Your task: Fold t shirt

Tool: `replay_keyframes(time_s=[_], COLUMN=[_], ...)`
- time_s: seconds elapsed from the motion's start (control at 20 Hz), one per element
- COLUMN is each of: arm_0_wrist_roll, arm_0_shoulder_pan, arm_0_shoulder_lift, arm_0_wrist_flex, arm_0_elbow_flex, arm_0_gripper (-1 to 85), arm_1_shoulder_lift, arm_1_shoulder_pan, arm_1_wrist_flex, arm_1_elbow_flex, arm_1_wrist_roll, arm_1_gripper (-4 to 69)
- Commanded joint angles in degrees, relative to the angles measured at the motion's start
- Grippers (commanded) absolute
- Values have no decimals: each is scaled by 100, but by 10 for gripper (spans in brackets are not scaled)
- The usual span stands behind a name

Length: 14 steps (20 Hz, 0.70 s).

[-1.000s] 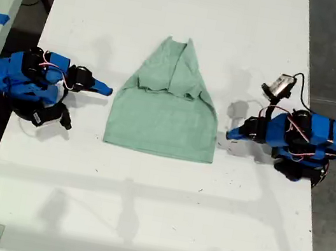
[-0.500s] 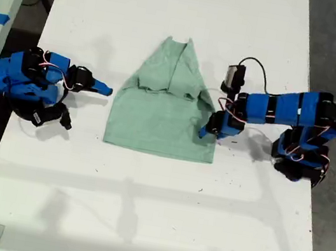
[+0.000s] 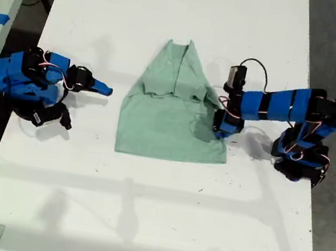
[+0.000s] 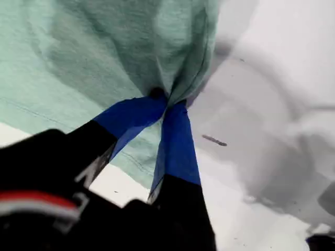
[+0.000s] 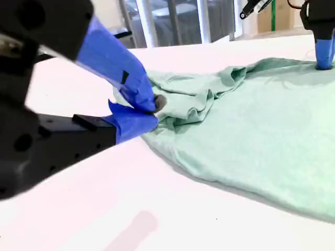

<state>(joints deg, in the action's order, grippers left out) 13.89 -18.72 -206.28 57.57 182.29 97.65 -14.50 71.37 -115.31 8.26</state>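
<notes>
My first tool [image 3: 218, 129] dragged the t shirt [image 3: 172, 116] rightward.

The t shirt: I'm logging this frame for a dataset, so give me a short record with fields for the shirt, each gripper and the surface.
shirt: t shirt, partly folded, sleeves tucked in, lying on the table
first gripper: my first gripper shut on the shirt's edge at the exterior view's right
second gripper: my second gripper shut, beside the shirt at the exterior view's left, holding nothing
surface: white table
</notes>
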Motion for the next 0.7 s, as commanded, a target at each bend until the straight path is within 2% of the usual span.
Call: replay_keyframes(time_s=[0.0, 0.1, 0.3, 0.5, 0.65], arm_0_wrist_roll=[18, 26, 26, 26, 26], arm_0_shoulder_pan=[-26, -35, -35, -35, -35], arm_0_shoulder_lift=[-35, -35, -35, -35, -35], arm_0_wrist_flex=[-9, -18, -18, -18, -18], arm_0_elbow_flex=[44, 44, 44, 44, 44], arm_0_gripper=[0, 0, 0, 0, 0], arm_1_shoulder_lift=[105, 510, 1230, 1459, 1301], arm_1_shoulder_pan=[-185, -220, -18, 334, 589], arm_1_wrist_flex=[940, 1450, 1301, 97, -738], arm_1_elbow_flex=[35, 316, 1327, 1635, 1397], arm_1_wrist_roll=[-334, -360, 229, 826, 958], arm_1_gripper=[-2, -2, -3, -3, -3])
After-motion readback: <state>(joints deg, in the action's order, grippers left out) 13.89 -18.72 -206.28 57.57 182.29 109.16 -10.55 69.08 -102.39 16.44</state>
